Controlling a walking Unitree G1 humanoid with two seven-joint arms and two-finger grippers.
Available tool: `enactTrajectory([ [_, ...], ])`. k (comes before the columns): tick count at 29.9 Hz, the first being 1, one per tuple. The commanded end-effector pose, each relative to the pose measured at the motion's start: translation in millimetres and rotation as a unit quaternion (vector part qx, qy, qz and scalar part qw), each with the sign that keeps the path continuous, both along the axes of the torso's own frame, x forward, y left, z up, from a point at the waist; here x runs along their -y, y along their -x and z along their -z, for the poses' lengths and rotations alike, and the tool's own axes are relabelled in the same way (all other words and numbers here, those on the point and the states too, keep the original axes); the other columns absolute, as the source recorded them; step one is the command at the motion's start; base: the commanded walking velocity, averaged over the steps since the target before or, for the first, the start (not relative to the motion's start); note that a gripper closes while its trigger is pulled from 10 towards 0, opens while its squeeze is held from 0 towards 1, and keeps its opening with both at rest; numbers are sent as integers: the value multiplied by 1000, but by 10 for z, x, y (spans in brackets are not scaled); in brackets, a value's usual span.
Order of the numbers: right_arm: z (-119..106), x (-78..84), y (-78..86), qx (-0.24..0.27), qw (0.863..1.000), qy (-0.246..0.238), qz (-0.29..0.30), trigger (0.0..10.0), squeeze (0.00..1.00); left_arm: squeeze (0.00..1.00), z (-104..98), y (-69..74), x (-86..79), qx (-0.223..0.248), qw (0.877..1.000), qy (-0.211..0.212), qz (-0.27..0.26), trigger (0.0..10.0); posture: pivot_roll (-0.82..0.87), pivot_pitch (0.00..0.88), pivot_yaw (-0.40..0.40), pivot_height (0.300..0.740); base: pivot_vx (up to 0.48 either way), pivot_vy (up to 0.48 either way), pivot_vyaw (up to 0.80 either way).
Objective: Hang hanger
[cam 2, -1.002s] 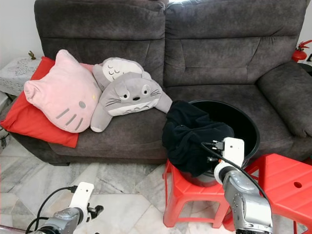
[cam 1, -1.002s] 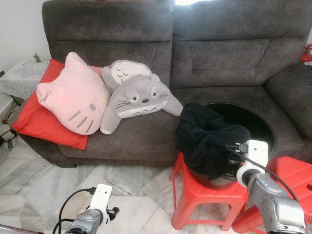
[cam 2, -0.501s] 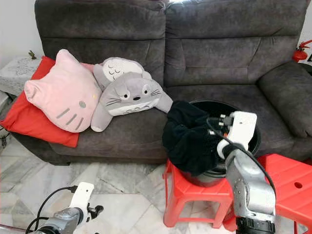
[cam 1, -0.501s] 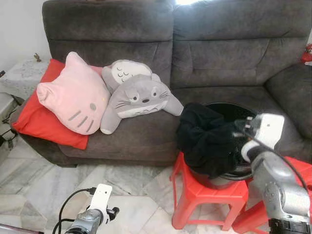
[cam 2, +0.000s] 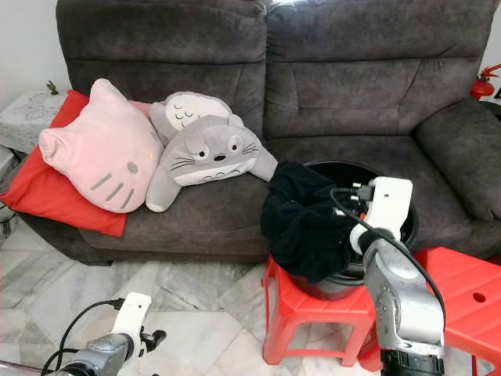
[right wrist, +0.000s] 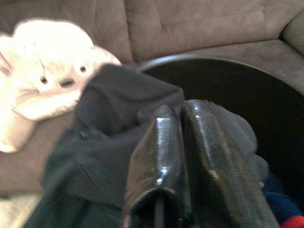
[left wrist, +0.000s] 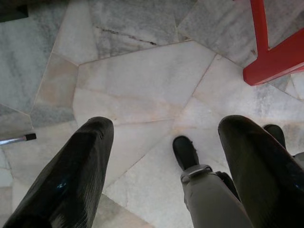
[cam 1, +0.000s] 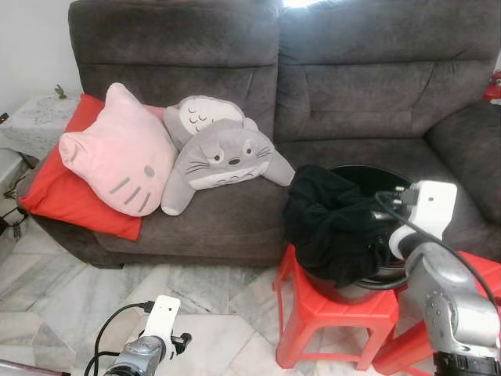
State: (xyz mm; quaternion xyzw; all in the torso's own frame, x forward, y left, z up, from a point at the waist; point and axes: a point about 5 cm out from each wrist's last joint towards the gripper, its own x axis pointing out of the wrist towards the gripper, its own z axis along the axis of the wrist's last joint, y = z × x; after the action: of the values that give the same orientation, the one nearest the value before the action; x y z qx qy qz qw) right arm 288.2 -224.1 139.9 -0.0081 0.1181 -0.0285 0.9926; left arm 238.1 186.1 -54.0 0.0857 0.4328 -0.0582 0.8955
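Note:
A black garment [cam 1: 329, 223] hangs over the near rim of a round black bucket [cam 1: 368, 171] that stands on a red plastic stool [cam 1: 329, 309] in front of the sofa. My right gripper [right wrist: 180, 111] is shut, its two fingers pressed together just above the garment at the bucket's edge, and I see nothing between them. Its wrist [cam 1: 423, 207] sits over the bucket's right side. My left gripper [left wrist: 166, 128] hangs low over the marble floor with its fingers wide apart, holding nothing. Inside the bucket, some blue and red cloth [right wrist: 280, 211] peeks out.
A dark grey sofa [cam 1: 344, 94] carries a pink cat cushion [cam 1: 117, 153], a grey plush [cam 1: 223, 157] and a red cushion [cam 1: 63, 196]. A second red stool [cam 1: 477, 274] stands at the right. A lace-covered side table [cam 1: 35, 121] is at the far left.
My right arm has risen from the front of the bucket to over its rim, above the black garment. The left arm has stayed hanging.

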Motion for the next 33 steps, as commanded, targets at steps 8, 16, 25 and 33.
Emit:
enactTrajectory([
  [8, -17, 65, 34, -35, 978, 204, -40, 10000, 1000, 0, 11, 20, -26, -10, 1000, -5, 6, 10000, -161, 0, 40, 740, 0, 0, 0],
  [16, -36, 47, 125, -49, 955, 283, -81, 10000, 1000, 0, 15, 28, -30, -11, 1000, -6, 9, 10000, -168, 0, 41, 740, 0, 0, 0],
  [25, 90, -5, 177, -77, 940, 308, -122, 10000, 1000, 0, 15, 28, -31, -12, 1000, -7, 12, 10000, -172, 0, 44, 740, 0, 0, 0],
  [33, 181, 12, 150, -101, 924, 341, -139, 10000, 1000, 0, 13, 25, -30, -11, 1000, -9, 14, 10000, -166, 0, 40, 740, 0, 0, 0],
])
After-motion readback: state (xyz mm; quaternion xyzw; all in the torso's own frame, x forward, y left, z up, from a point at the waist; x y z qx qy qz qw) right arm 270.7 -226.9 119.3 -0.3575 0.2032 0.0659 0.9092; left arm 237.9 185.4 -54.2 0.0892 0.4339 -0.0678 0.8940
